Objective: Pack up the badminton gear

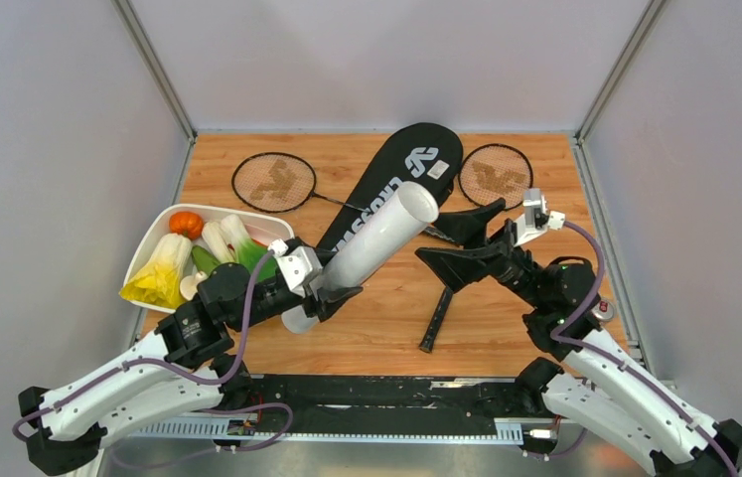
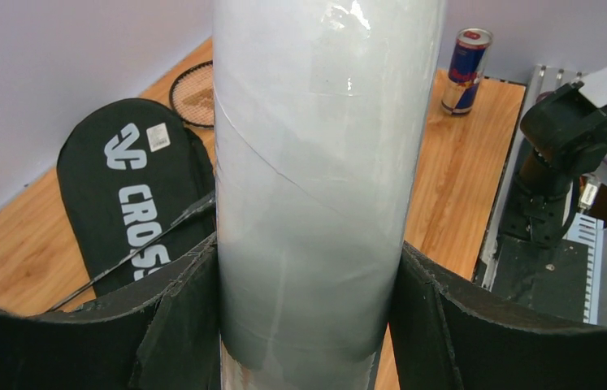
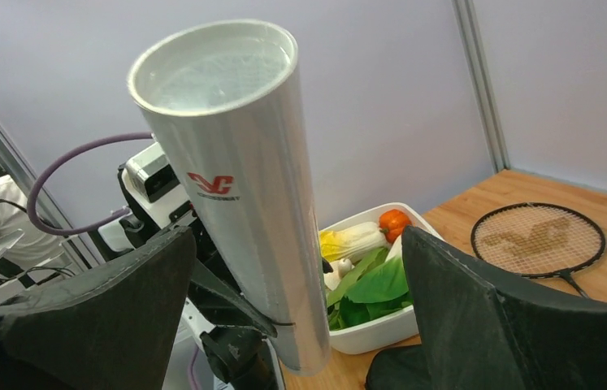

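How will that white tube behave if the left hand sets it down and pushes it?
Likely rolls: the white tube is round and smooth. Its glossy wall may slip in the left hand, gripping near one end. It looks hollow, so probably light and easily dented.

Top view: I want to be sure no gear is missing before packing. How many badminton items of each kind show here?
rackets: 2
white tube, held in the left gripper: 1
black racket bag: 1
shuttlecocks: 0 in view
total: 4
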Available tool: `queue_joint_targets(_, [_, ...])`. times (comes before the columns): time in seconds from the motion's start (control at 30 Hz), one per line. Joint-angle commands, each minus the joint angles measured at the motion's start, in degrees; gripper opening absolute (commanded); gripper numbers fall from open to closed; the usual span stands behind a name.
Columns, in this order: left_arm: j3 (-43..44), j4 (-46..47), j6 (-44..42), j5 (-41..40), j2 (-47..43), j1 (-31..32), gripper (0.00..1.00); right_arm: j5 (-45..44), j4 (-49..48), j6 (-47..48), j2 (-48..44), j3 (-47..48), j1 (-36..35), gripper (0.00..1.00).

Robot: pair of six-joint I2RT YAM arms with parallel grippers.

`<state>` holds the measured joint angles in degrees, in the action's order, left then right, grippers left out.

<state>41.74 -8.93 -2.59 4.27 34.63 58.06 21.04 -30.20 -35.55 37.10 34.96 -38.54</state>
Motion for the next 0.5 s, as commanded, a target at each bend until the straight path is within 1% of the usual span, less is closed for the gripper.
queue_joint_targets(0.0, [2.07,7.65,2.18,2.30,0.19,0.19,0.62,-1.89,-11.56,-0.97,4.36,-0.42,-3.39,1.00])
queue_joint_targets(0.1, [2.43,7.28,2.19,2.55,1.04,0.13,0.63,-2.81,-15.88,0.18,7.63,-1.12,-7.03,1.00])
queue_joint_targets(0.33, [2.01,8.55,4.47,3.57,2.86,0.12,0.66,-5.32,-19.45,2.00,16.87,2.03,-13.32,1.00])
queue_joint_targets(0.4, [2.02,8.57,4.52,3.86,3.24,0.12,0.68,-5.44,-20.30,1.95,19.34,2.99,-14.24,0.95])
queue_joint_targets(0.47, [2.15,8.42,4.29,3.79,3.36,0.12,0.71,-5.27,-22.85,1.08,21.05,3.01,-14.45,0.86])
